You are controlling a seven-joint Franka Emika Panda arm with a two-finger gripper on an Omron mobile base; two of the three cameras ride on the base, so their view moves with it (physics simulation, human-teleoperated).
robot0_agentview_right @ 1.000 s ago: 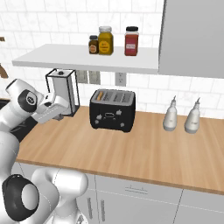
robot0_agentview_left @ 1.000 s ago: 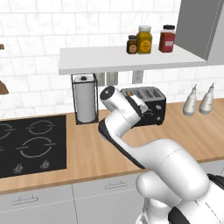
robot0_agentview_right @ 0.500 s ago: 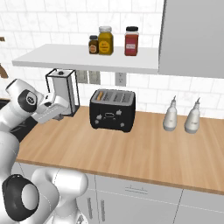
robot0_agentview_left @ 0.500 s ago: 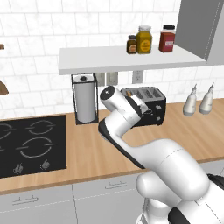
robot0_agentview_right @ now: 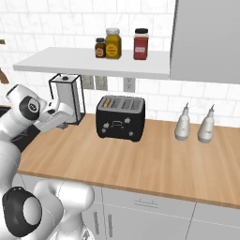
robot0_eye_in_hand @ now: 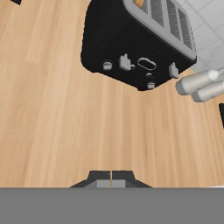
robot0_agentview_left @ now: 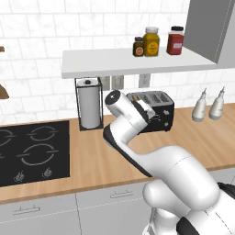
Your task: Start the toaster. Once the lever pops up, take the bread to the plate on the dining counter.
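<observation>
Toaster [robot0_eye_in_hand: 131,43] on the wooden surface [robot0_eye_in_hand: 52,109] under the shelf, bread [robot0_agentview_right: 107,101] tucked in its left slot, lever already pressed; tool [robot0_eye_in_hand: 111,178] pinched shut on nothing, parked short of the front, no change from a second ago.

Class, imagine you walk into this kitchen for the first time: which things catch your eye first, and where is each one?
The black toaster stands out on the wood counter below the white shelf, with a tan slice of bread in its leftmost slot. The white arm's shut end effector hangs above bare counter in front of the toaster. Three jars line the shelf, and two pale bottles stand to the toaster's right.
</observation>
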